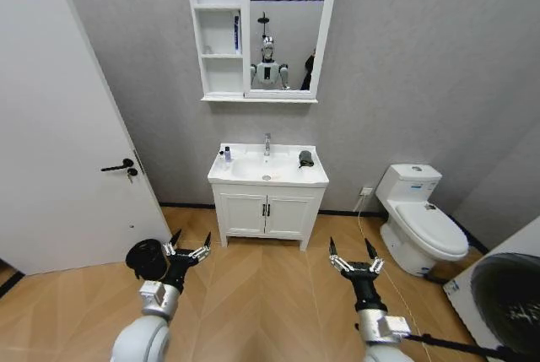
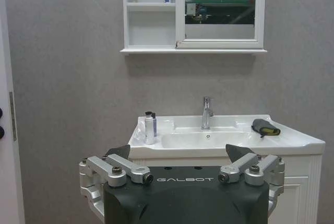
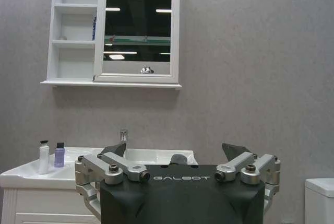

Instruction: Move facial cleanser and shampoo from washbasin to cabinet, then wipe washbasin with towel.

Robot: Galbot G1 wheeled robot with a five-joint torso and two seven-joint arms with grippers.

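Observation:
The washbasin point(image 1: 312, 178) stands on a white vanity across the room, with a chrome tap point(image 1: 267, 143). On its left rim stand two small bottles, one white with a black cap point(image 3: 44, 157) and one purple point(image 3: 59, 155). I cannot tell which is the facial cleanser and which the shampoo. The dark towel point(image 1: 305, 159) lies bunched on the right rim. The cabinet point(image 1: 221, 75) hangs above, its shelves to the left of the mirror. My left gripper point(image 1: 192, 235) and right gripper point(image 1: 350, 242) are both open and hold nothing, well short of the washbasin.
A white door point(image 1: 59, 143) with a black handle is at the left, and a round black bin point(image 1: 145, 257) sits by my left gripper. A toilet point(image 1: 422, 218) stands at the right. A slim blue item point(image 1: 236, 33) sits on a cabinet shelf. Wooden floor lies ahead.

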